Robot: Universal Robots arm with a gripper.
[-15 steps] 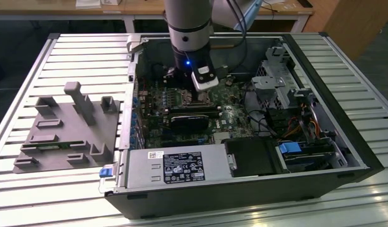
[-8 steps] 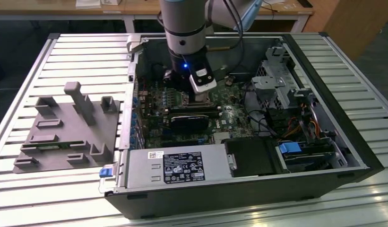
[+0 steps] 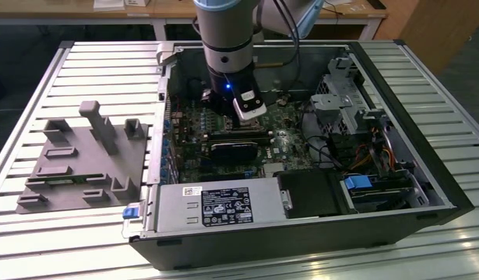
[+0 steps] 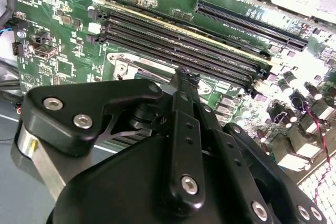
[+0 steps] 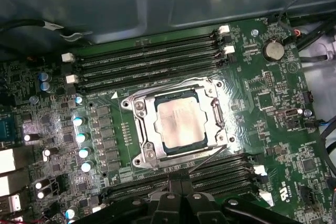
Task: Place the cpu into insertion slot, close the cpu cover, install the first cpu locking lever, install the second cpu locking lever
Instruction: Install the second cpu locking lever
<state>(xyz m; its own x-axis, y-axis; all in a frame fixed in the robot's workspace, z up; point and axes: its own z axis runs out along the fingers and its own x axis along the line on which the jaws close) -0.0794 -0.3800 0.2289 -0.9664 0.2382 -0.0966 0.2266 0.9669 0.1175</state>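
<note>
Cpu: seated in the insertion slot, its dull metal top showing
Cpu cover: lying flat over the slot, framing the cpu
Gripper: low at the slot's edge, above the memory slots there
Jaws: narrow, tips together; I cannot tell whether they pinch anything
Wire lever: angled out from the slot's corner nearest the gripper

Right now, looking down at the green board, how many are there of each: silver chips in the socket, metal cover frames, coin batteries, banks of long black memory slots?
cpu: 1
cpu cover: 1
coin battery: 1
memory slot banks: 2
Total: 5
</note>
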